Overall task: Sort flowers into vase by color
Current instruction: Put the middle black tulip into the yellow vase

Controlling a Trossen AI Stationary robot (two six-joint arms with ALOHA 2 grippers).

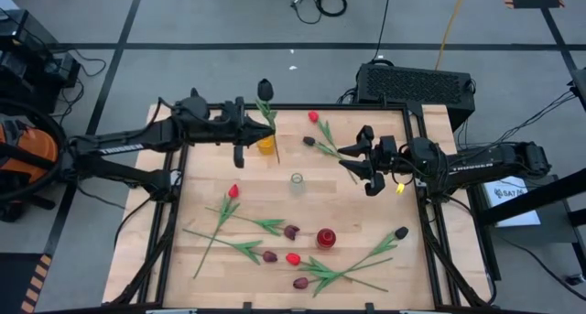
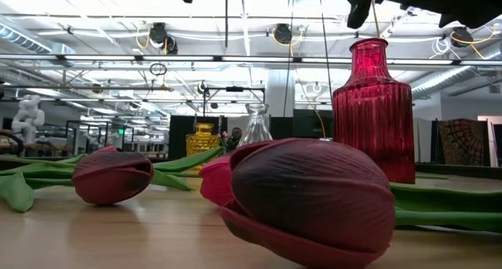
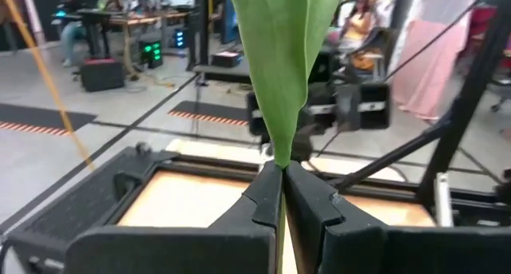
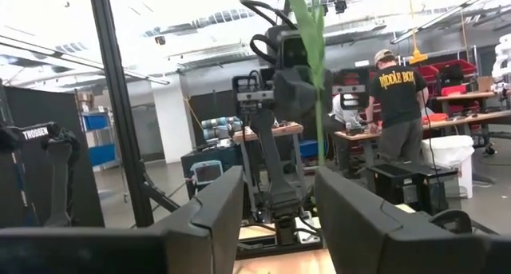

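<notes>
My left gripper (image 1: pixel 271 124) is shut on a tulip with a near-black head (image 1: pixel 265 88), held above the yellow vase (image 1: pixel 266 146); its stem end (image 1: pixel 277 157) hangs past the vase. My right gripper (image 1: pixel 369 160) stands open at the table's right, level, nothing between its fingers (image 4: pixel 215 206). A red tulip (image 1: pixel 313 116) and a dark one (image 1: pixel 309 141) lie just off it, toward the far side. A clear vase (image 1: pixel 297 179) stands mid-table, a red vase (image 1: pixel 326 238) nearer the front. Several more tulips (image 1: pixel 233 191) lie flat across the near half. My left gripper pinches the tulip where its green leaf narrows to the stem (image 3: pixel 279 158), between its two fingers (image 3: pixel 267 198). The fingers come in level from the table's left and lie across the stem. The flower hangs clear of the table, roughly upright, head up.
The black frame rail (image 1: pixel 275 107) runs round the wooden table. In the low view, maroon heads (image 2: pixel 314 194) (image 2: pixel 114 175) lie close to the camera in front of the red vase (image 2: pixel 375 104). People work at benches beyond the table (image 4: pixel 399 106).
</notes>
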